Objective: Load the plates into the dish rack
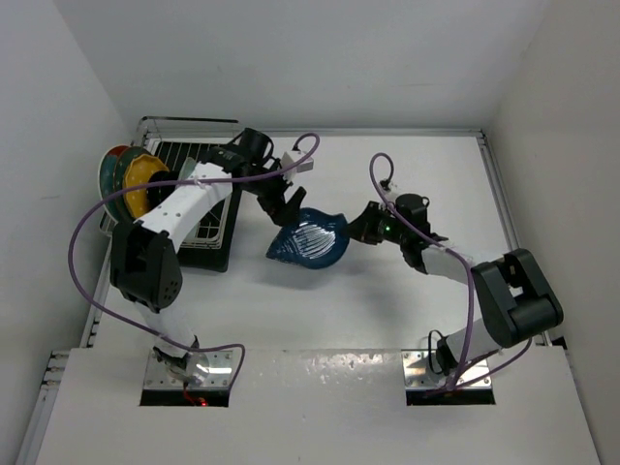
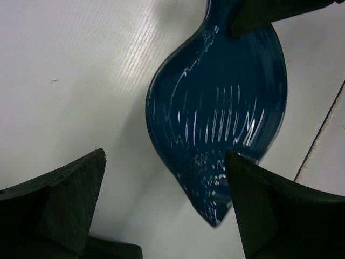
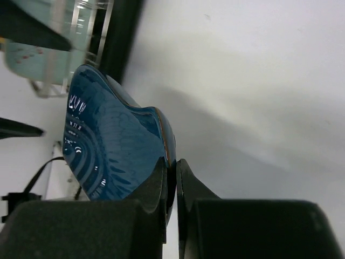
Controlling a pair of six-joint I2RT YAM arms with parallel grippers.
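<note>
A dark blue leaf-shaped plate [image 1: 312, 238] hangs above the table centre, its rim pinched by my right gripper [image 1: 356, 231], which is shut on it [image 3: 171, 164]. From the right wrist the blue plate [image 3: 108, 145] stands on edge. My left gripper [image 1: 281, 205] hovers open over the plate's left tip; in its wrist view the plate [image 2: 221, 113] lies between and beyond the spread fingers [image 2: 70, 199], touching neither. The black dish rack [image 1: 199, 208] stands at the far left, with a yellow plate [image 1: 140, 174] and others upright at its left side.
A white wall edge and rail [image 1: 494, 184] run along the table's right side. The rack's black tray [image 1: 208, 254] reaches toward the left arm's base. A purple cable [image 1: 378, 179] loops over the right arm.
</note>
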